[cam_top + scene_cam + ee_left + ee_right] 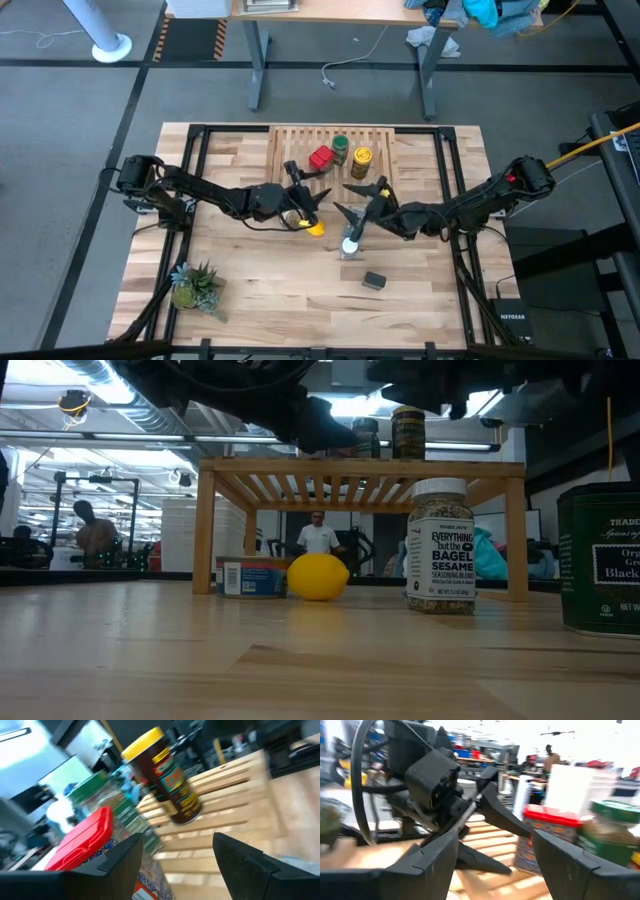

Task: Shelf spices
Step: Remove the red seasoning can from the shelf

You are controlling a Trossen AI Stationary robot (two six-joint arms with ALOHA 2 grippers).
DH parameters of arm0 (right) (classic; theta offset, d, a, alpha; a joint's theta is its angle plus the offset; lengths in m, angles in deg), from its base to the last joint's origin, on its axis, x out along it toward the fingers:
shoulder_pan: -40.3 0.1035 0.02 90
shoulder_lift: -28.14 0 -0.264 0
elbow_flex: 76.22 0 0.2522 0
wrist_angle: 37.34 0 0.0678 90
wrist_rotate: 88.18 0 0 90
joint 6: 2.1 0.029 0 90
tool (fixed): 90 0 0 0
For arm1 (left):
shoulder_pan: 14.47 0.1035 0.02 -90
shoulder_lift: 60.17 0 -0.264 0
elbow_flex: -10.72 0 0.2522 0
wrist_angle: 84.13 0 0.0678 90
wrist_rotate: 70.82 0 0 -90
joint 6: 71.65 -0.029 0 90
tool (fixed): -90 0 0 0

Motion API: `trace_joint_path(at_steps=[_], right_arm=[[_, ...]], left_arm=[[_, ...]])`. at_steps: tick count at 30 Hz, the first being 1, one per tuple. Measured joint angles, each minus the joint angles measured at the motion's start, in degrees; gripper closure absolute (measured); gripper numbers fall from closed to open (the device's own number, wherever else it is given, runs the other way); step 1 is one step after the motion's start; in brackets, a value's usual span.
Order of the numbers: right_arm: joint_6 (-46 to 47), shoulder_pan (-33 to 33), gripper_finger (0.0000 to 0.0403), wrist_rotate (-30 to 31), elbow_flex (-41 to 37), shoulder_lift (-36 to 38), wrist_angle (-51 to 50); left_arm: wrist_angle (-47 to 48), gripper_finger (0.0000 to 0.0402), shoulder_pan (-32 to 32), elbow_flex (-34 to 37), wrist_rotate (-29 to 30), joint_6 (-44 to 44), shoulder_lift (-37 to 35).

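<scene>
Light-wood slatted shelf (300, 140) carries three spices on its top: red tin (320, 158), green-lidded jar (340, 148), yellow-lidded jar (361, 157). Two remain on the tabletop (260, 290): the white-lidded jar (349, 245) just below my right gripper (352, 212), and the dark grey tin (374, 281) nearer the front edge. My left gripper (301, 180) hangs at the red tin, fingers spread, holding nothing. Right fingers are spread too, empty. I judge the task three-fifths complete.

arms: two, dark, jointed | left gripper (300, 192): black angular fingers | cables: black
</scene>
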State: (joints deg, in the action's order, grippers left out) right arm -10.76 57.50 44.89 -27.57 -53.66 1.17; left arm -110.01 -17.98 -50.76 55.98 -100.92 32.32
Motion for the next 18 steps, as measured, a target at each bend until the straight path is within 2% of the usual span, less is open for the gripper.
trace_joint_path(at_steps=[11, 18], right_arm=[[-9.7, 5.3, 0.0143, 22.1, 0.0, 0.0, 0.0], [-13.5, 8.3, 0.0143, 30.3, 0.0, 0.0, 0.2]], left_arm=[[-0.1, 0.0164, -0.3, 0.0, 7.7, -2.7, 0.0], [0.0, 0.0164, -0.7, 0.0, 10.2, -4.4, -0.4]])
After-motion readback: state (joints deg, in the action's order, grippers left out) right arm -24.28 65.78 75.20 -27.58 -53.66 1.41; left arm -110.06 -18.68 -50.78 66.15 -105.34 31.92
